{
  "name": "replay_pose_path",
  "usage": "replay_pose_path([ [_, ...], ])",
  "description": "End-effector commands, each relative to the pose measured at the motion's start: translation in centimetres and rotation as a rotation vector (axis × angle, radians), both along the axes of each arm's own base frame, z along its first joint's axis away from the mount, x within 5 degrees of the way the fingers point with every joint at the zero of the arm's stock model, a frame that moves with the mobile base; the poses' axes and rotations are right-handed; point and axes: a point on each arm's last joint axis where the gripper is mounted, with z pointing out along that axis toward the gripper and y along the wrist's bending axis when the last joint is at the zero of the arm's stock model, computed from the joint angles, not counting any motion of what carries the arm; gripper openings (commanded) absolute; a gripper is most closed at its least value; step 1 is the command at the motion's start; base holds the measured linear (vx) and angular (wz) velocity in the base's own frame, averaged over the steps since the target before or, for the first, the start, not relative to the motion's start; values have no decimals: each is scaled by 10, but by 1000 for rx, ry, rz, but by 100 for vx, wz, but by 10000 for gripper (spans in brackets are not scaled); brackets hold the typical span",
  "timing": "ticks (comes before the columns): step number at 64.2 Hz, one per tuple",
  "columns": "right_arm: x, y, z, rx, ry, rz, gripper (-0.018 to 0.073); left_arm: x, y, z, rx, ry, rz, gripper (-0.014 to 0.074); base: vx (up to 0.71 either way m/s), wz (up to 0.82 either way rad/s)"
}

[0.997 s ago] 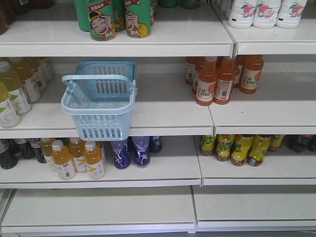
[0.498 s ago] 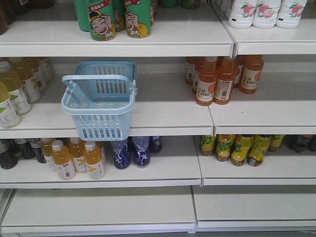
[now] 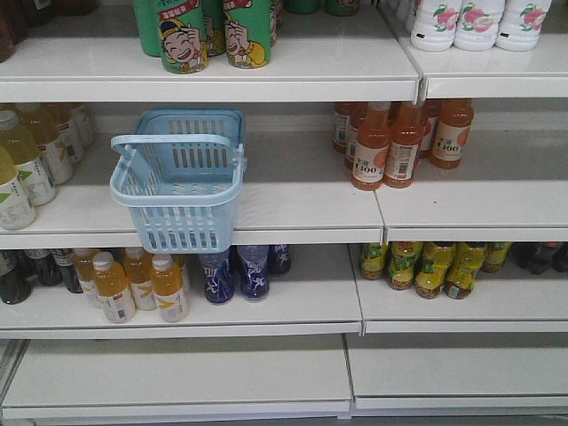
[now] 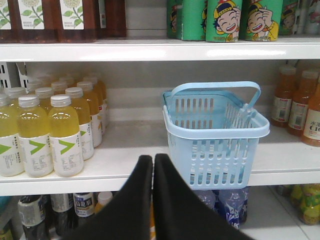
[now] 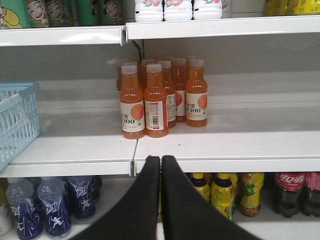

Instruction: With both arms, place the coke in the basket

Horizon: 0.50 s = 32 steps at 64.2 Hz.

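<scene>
The light blue basket (image 3: 182,226) stands on the middle shelf, its front hanging a little over the shelf edge, its loop handle tipped forward. It looks empty. In the left wrist view the basket (image 4: 215,160) is ahead and to the right of my left gripper (image 4: 153,157), which is shut with nothing between its fingers. My right gripper (image 5: 160,159) is also shut and empty, below the shelf edge, with the basket (image 5: 20,125) at the far left. The coke is at the lower right of the right wrist view. Neither arm shows in the front view.
Orange juice bottles (image 3: 390,146) stand right of the basket, yellow drink bottles (image 4: 50,130) left of it. Green cans (image 3: 209,31) sit on the shelf above. Blue bottles (image 3: 240,271) stand below the basket. Dark cola bottles with red labels (image 5: 295,190) are at the lower right.
</scene>
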Motion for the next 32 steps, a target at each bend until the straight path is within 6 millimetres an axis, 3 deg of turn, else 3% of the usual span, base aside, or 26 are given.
replay_pose_path([
  [1,-1,0,2,-14,-70,-1,-9,10,-1,27,-26,-23,-5,-6,0,0],
  [16,-1,0,2,-14,-70,-1,-9,38,-1,36,-22,79,-4,-6,0,0],
  [32,-1,0,2,-14,-70,-1,-9,44,-2,35,-23,85,-4,-6,0,0],
])
